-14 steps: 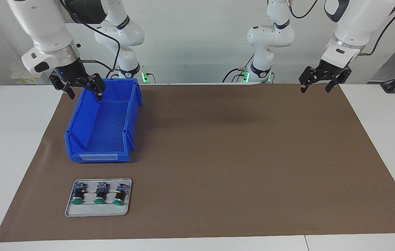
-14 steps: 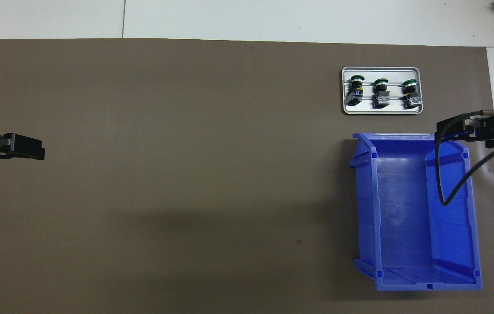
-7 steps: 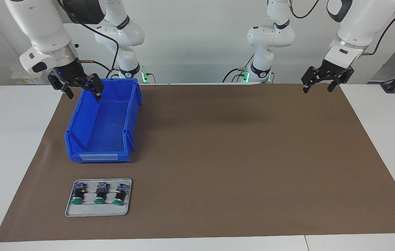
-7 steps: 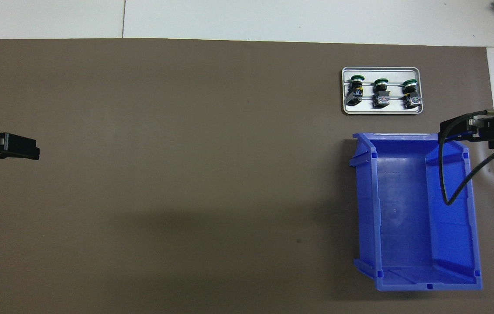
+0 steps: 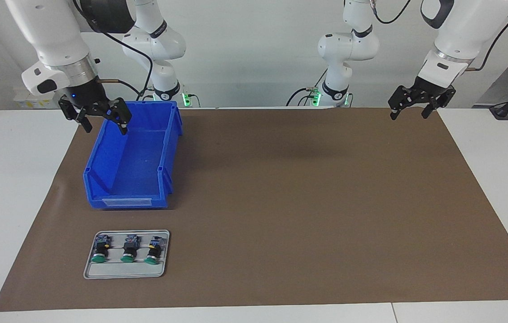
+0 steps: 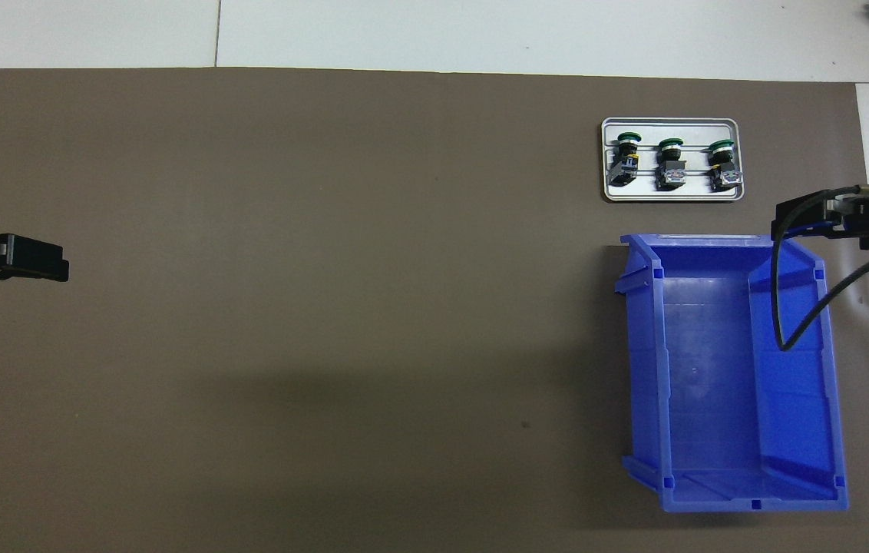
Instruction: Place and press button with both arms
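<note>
Buttons (image 5: 128, 251) lined three abreast on tray (image 5: 101, 272) beside bin (image 5: 130, 204), easy picks; right gripper (image 5: 99, 120) raised over bin, left gripper (image 5: 408, 110) waiting well apart, both spread, empty.

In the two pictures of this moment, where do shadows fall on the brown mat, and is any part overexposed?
Facing view: a soft dark band crosses the brown mat near the robots, and the blue bin shades the mat beside it. Overhead view: a broad faint shadow darkens the mat's half nearer to the robots; the white table looks bright but not blown out.
</note>
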Robot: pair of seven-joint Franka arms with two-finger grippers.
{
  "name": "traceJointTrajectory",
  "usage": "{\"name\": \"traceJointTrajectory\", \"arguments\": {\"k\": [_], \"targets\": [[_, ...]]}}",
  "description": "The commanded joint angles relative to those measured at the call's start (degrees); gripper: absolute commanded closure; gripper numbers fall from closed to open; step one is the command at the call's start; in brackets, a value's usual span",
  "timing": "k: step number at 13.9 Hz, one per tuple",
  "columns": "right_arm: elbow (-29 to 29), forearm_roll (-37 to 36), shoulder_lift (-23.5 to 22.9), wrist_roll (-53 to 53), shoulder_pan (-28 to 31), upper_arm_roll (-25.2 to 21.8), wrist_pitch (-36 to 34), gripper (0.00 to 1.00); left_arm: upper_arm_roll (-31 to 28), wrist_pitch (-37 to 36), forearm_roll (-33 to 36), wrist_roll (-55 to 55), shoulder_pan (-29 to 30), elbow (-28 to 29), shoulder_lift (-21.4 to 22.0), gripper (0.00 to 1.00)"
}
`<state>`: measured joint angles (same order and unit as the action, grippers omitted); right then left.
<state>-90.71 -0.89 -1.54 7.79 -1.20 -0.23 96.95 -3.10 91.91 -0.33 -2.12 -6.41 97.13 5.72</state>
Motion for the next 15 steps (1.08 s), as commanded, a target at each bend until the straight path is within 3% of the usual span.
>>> {"name": "traceJointTrajectory", "arguments": {"k": [1, 3, 8, 12, 15], "targets": [[0.45, -1.22, -4.94, -1.02, 1.02, 0.49, 5.77, 0.01, 0.02, -0.42, 0.24, 0.10, 0.17, 1.05, 1.31, 0.00], [1.76, -1.14, -10.03, -1.19, 1.11, 0.49, 10.08, 0.01, 0.02, -0.42, 0.24, 0.10, 0.17, 1.05, 1.31, 0.00], [13.19, -1.75, -24.98, -1.72, 1.02, 0.58, 15.09, 0.02, 0.02, -0.42, 0.24, 0.10, 0.17, 1.05, 1.31, 0.00], [13.11, -1.14, -31.40, -4.35, 2.16, 0.58, 24.22, 0.04, 0.02, -0.42, 0.24, 0.10, 0.17, 1.05, 1.31, 0.00], [12.41, -0.61, -34.31, -5.67, 2.69, 0.58, 28.19, 0.11, 0.02, -0.42, 0.24, 0.10, 0.17, 1.05, 1.31, 0.00]]}}
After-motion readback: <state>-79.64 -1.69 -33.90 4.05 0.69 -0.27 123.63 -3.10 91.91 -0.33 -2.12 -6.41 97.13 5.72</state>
